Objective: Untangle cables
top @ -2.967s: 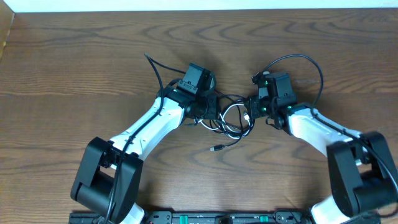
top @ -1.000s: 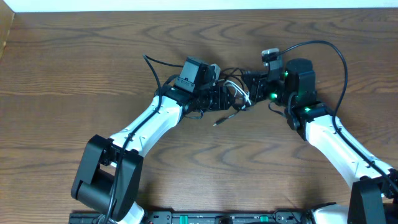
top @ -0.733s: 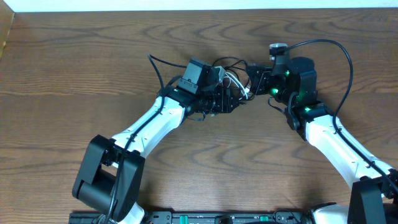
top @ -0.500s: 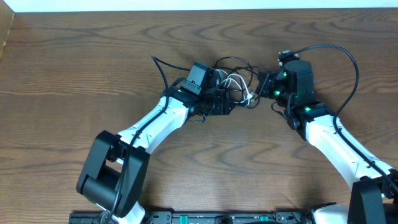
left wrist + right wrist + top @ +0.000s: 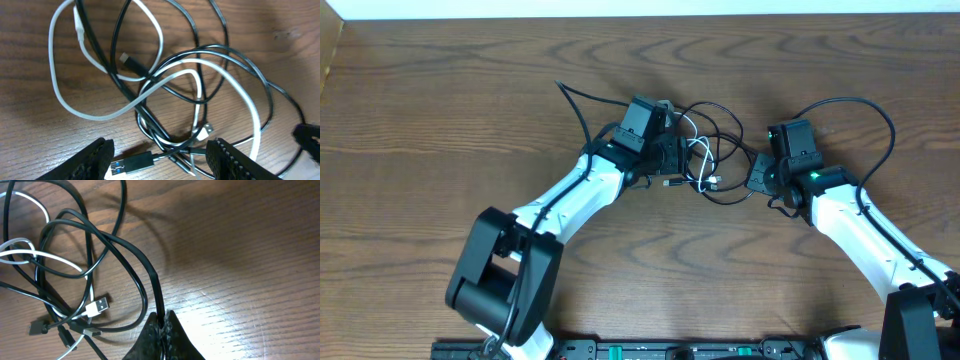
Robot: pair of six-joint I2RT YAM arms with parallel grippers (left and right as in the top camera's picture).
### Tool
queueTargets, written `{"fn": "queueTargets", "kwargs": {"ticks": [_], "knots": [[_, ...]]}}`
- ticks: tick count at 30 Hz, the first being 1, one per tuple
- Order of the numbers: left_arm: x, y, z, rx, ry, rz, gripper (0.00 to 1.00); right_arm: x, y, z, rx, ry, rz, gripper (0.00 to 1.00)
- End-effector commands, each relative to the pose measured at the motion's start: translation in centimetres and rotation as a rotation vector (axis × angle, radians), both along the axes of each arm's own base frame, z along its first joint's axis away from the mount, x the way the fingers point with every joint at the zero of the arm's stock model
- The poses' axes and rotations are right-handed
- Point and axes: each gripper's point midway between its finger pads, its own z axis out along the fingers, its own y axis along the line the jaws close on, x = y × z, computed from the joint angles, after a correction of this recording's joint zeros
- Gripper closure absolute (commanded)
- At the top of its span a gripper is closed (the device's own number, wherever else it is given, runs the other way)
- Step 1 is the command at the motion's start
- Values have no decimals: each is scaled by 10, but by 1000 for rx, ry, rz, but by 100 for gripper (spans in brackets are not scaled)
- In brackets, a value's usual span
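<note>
A tangle of cables (image 5: 705, 150) lies on a wooden table (image 5: 440, 110), between two robot arms. The left gripper (image 5: 157, 150) sits over the tangle with its jaws wide apart, and a black USB plug (image 5: 134, 163) lies between them. A white cable (image 5: 52, 65) loops through the black ones. At the tangle's right edge, the right gripper (image 5: 162, 325) has its jaws pinched together on a black cable (image 5: 155, 287).

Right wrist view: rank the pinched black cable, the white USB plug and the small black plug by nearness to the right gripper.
1. black cable: clamped in the right gripper, bottom centre.
2. white USB plug: lying on the table to the gripper's left.
3. small black plug: far lower left, past the white one.
</note>
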Motion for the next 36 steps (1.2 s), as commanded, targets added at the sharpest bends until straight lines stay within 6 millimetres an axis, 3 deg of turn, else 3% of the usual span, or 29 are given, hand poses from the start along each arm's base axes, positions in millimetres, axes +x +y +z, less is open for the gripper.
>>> {"fn": "queueTargets", "kwargs": {"ticks": [1,6,11,16,23,29,33,36], "knots": [[-2,3,-23,20,65,33,36,3,-1,4,-10,-15,-17,99],[-3,2,-44,26,114,55,36,3,-1,4,-10,-15,-17,99],[4,-4,-54,16,94,49,36,3,-1,4,-9,-15,-17,99],[21,-17,-48,-31,7,43,36,3,-1,4,-6,-14,-15,99],[35,-7,-48,23,-51,101,59,2,0,3,-5,-9,-13,99],[23,-2,-57,56,1,95,92,4,-11,3,-82,-24,5,99],[14,10,-61,110,35,65,93,7,-29,6,-164,-44,-49,99],[10,28,-53,132,60,82,92,9,-52,8,-235,-51,-111,99]]}}
